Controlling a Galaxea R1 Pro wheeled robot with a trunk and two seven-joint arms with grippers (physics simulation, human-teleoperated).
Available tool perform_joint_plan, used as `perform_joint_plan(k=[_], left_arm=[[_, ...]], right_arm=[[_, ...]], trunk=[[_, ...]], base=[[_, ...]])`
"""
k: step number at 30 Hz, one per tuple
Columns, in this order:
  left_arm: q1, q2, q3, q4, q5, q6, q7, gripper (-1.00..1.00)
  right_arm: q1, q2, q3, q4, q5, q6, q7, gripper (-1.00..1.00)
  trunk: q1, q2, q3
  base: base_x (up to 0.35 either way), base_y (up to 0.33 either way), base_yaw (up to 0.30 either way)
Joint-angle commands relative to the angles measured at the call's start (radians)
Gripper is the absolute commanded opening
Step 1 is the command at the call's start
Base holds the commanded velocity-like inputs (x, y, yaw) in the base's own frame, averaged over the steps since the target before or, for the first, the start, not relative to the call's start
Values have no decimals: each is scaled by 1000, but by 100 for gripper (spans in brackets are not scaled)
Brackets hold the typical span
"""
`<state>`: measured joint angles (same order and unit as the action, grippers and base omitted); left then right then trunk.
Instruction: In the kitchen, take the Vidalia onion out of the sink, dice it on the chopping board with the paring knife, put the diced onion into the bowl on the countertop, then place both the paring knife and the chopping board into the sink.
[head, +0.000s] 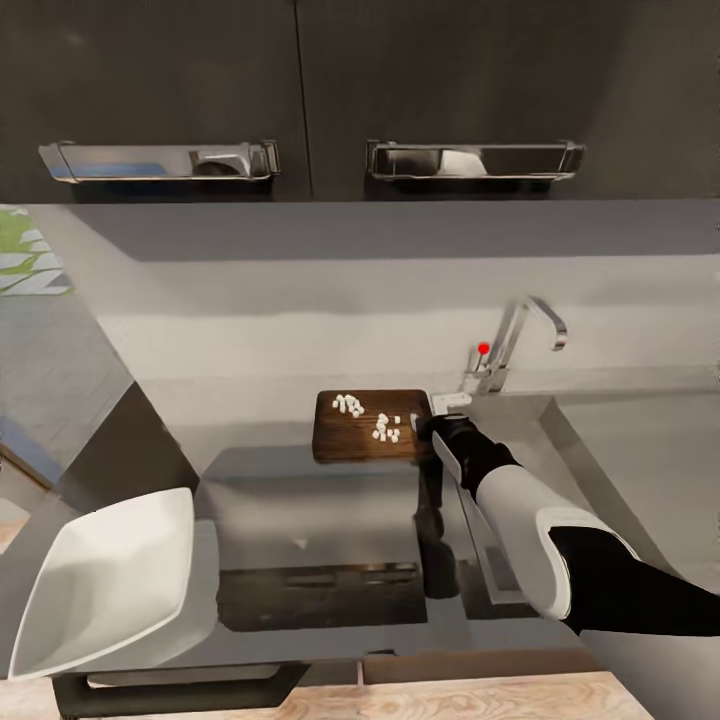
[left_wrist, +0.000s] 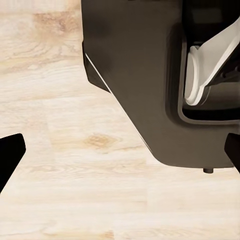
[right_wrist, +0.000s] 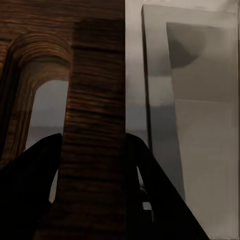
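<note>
Onion dice (head: 365, 415) are scattered in two little clusters on the chopping board (head: 350, 440), which is held above the countertop (head: 260, 470) just left of the sink (head: 560, 425). None of the dice have made it to the bowl (head: 100, 575) yet, and that sits well off at the near left.

The right gripper (head: 440, 428) is set at the board's sink-side end. In the right wrist view its dark fingers (right_wrist: 30, 190) straddle the wooden strip beside the handle slot and look pressed up against it, so the board seems to be clamped. The left gripper (left_wrist: 121, 152) is pointed down at the wood floor, fingertips spread wide, nothing held.

So the job in hand is probably getting the board over to the bowl. It should be kept dead level as it is carried, since the dice are loose and a one-ended grip will want to sag at the far end. The tilt is best saved until the board's edge is over the bowl, then done slowly so the pieces slide rather than bounce.

Harder to make out:
- A pale bit (head: 450, 400) just past the gripper might be the paring knife, but it can't be told for sure.
- The board's end under the gripper is hidden in the head view.
- The bowl looks tipped, and what it rests on isn't clear.
</note>
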<state>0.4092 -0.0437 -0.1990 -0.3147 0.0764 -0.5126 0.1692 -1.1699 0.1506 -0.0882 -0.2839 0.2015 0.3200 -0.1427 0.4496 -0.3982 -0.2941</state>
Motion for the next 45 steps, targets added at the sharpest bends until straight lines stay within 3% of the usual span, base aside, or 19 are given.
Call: perform_joint_plan(k=[1,26,45], left_arm=[[0,1,-9,-1,8,-1,6,100],[0,1,-9,-1,8,-2,6,100],[1,1,-9,-2,7,-3,6,100]], right_arm=[[0,1,-8,-1,9,5,2,-100],[0,1,-8,-1,6,7,2,-100],[0,1,-8,-1,6,8,0,-100]], trunk=[[0,-2,0],[0,-2,40],[0,-2,71]], base=[[-174,0,0],[-268,0,0],[84,75,0]])
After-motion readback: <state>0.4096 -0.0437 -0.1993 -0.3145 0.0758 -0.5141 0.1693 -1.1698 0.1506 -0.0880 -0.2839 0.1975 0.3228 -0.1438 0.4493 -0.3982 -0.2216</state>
